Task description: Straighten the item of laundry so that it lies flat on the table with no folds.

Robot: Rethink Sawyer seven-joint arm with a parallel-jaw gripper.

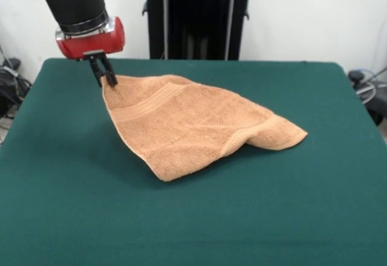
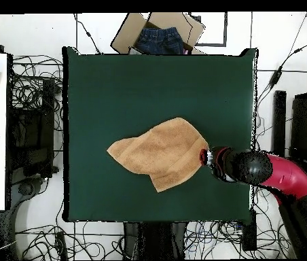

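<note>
on the green table (image 1: 193, 217), a rumpled towel (image 1: 187, 127).

The towel (image 1: 193, 127) is a light orange-tan terry, plain but for a woven band stripe of the same colour running near one edge. The surface (image 1: 193, 217) under it is a dark green, felt-like and unpatterned. The arm (image 1: 75, 0) is black and red, with a red wrist block and a silver ring; its end effector (image 1: 106, 75) is black. In the overhead view, a brown cardboard box (image 2: 157, 30) holds dark blue denim beyond the surface's edge.
</note>
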